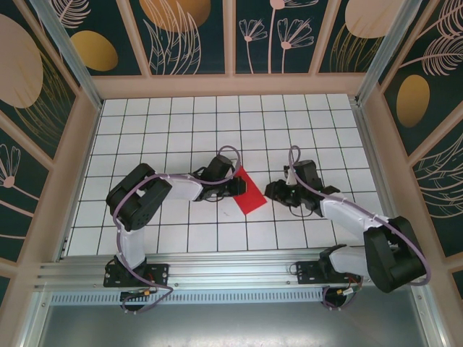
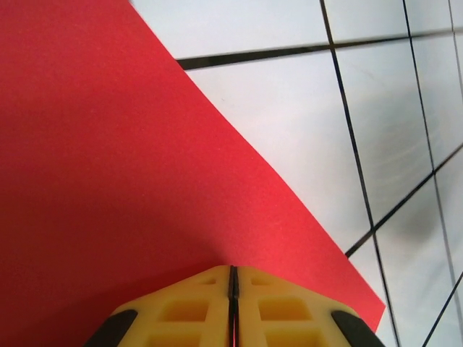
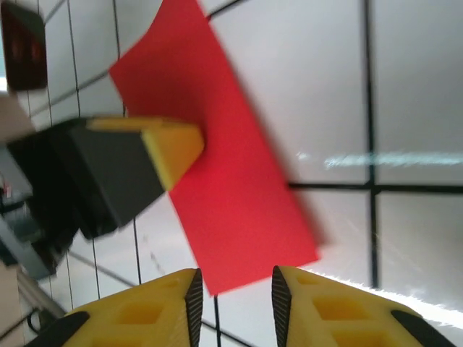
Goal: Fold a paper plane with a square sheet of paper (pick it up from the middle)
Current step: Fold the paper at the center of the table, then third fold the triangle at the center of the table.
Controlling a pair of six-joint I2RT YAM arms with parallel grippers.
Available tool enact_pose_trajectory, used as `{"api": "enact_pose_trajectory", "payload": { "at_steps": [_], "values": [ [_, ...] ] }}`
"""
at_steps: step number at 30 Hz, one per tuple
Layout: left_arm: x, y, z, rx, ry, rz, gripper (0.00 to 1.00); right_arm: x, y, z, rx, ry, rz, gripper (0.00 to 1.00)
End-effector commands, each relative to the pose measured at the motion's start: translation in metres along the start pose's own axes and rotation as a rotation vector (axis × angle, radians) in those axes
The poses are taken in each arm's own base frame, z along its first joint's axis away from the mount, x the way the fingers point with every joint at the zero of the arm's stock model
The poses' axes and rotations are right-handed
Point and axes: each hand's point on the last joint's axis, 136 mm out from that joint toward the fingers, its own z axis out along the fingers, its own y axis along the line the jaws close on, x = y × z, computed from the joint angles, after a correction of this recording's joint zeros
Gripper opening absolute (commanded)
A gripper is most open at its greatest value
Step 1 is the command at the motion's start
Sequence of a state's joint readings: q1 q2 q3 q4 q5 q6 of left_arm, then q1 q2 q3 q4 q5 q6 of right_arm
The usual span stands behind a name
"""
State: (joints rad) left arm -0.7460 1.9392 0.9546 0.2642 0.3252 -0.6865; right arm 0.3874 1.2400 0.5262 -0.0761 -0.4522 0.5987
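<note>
Near the middle of the tabletop the left gripper rests on the partly folded square sheet of paper, the right gripper is a little open and empty, and many folds seem left.

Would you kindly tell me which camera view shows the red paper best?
The right wrist view: the red paper shows almost whole, a long strip with the left end effector resting on top of it. The left wrist view gives a close-up of one edge; the top view shows it small, beside that end effector.
</note>
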Motion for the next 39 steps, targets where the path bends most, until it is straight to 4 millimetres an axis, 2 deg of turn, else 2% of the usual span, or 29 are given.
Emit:
{"api": "enact_pose_trajectory", "payload": {
  "at_steps": [1,5,7,13,16,22,23,25,26,28,33,39],
  "values": [
    [0.026,0.007,0.002,-0.018,0.151,0.142,0.11,-0.011,-0.006,0.003,0.023,0.023,-0.061,0.39],
    [0.016,-0.003,-0.002,-0.017,0.157,0.205,0.13,-0.011,0.001,0.022,-0.028,0.117,-0.084,0.41],
    [0.005,-0.016,-0.007,0.012,0.126,0.221,0.17,-0.006,0.006,0.031,-0.078,0.166,-0.078,0.4],
    [-0.036,-0.055,-0.042,0.06,-0.028,0.227,0.27,0.002,0.013,0.042,-0.135,0.22,-0.088,0.41],
    [-0.046,-0.048,-0.056,-0.002,-0.103,0.173,0.26,0.003,0.014,0.045,-0.145,0.234,-0.096,0.41],
    [-0.043,-0.017,-0.062,-0.092,-0.145,0.064,0.23,-0.002,0.022,0.052,-0.184,0.255,-0.124,0.42],
    [-0.035,-0.01,-0.06,-0.1,-0.127,0.051,0.23,-0.002,0.023,0.053,-0.192,0.262,-0.129,0.42],
    [-0.03,-0.008,-0.058,-0.092,-0.118,0.032,0.22,-0.005,0.023,0.058,-0.186,0.278,-0.136,0.42],
    [-0.032,-0.015,-0.065,-0.066,-0.132,0.03,0.22,-0.007,0.022,0.061,-0.178,0.285,-0.141,0.42],
    [-0.027,-0.018,-0.066,-0.034,-0.126,0.021,0.22,-0.011,0.02,0.066,-0.164,0.293,-0.157,0.4],
    [-0.015,-0.021,-0.075,-0.026,-0.13,0.041,0.25,-0.015,0.018,0.073,-0.162,0.311,-0.133,0.14],
    [0.0,-0.029,-0.092,-0.065,-0.179,0.126,0.36,-0.005,0.018,0.062,-0.135,0.236,-0.012,0.04]
  ]
}}
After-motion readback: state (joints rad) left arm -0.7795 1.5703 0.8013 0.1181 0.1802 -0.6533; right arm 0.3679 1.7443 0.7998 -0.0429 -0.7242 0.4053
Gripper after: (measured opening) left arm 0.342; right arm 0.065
